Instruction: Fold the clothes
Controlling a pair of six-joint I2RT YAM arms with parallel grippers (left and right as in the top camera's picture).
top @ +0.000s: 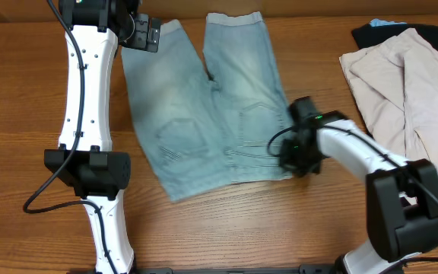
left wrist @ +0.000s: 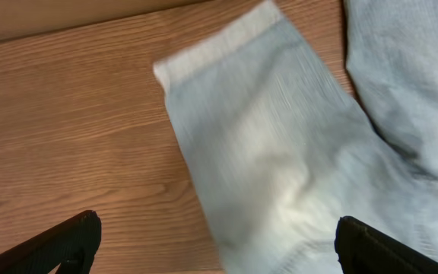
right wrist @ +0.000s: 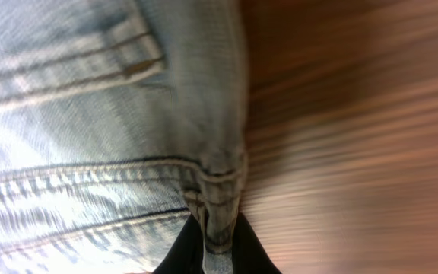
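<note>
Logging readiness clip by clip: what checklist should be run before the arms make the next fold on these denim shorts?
1. Hold of the right gripper on the denim shorts: ok, the waistband edge seam sits between its fingers.
2. Hold of the left gripper on the leg: not ok, it is open above the fabric.
3. Shorts flat on the table: ok.
4. The beige garment and black garment apart from the shorts: ok.
5. Right hold firm enough to lift: cannot tell.

Warm brown wood-grain table (top: 226, 228)
</note>
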